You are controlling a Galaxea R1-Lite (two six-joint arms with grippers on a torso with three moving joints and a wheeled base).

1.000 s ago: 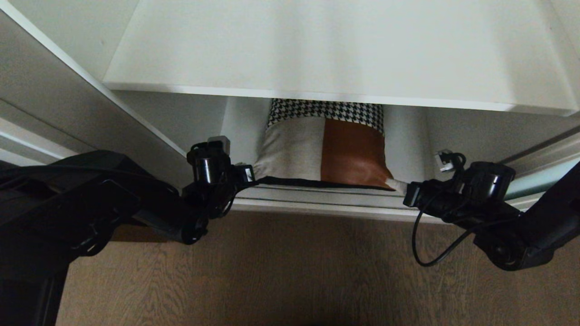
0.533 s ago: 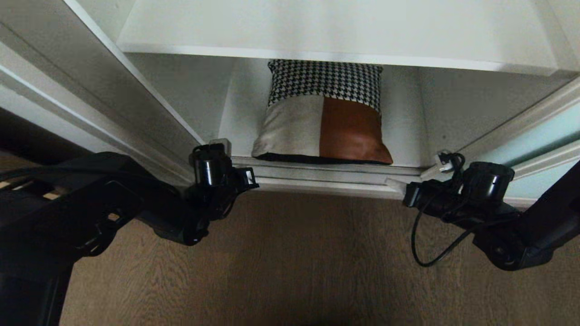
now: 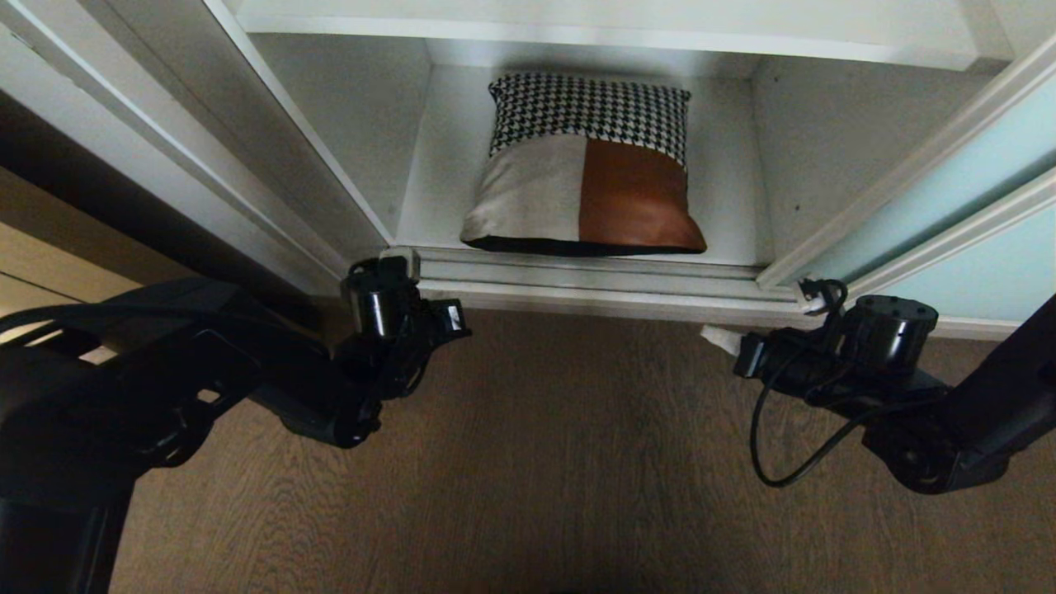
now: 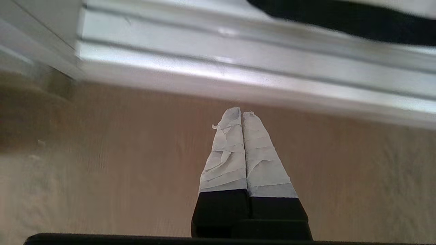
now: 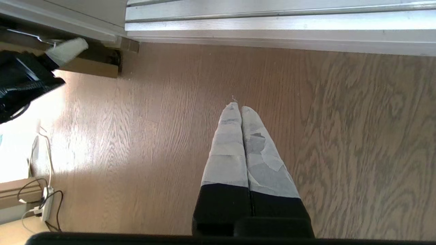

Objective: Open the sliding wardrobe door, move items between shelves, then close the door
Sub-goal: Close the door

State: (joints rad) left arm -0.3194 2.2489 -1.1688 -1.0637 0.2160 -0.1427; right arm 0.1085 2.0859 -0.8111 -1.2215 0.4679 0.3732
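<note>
The cushion (image 3: pixel 584 191) lay on the bottom shelf (image 3: pixel 429 190) at twelve o'clock, just behind the floor track (image 3: pixel 594 285); the sliding wardrobe door (image 3: pixel 949 206) stood at two o'clock; the left gripper (image 4: pixel 242 117) hung over the wooden floor (image 3: pixel 528 462) at nine, fingers pressed together and empty; the right gripper (image 5: pixel 237 109), at three, likewise.

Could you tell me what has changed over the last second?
The whole view has shifted as the camera drew back, so the cushion now shows entirely on the bottom shelf. Both grippers, left and right, stay shut and empty above the floor.
</note>
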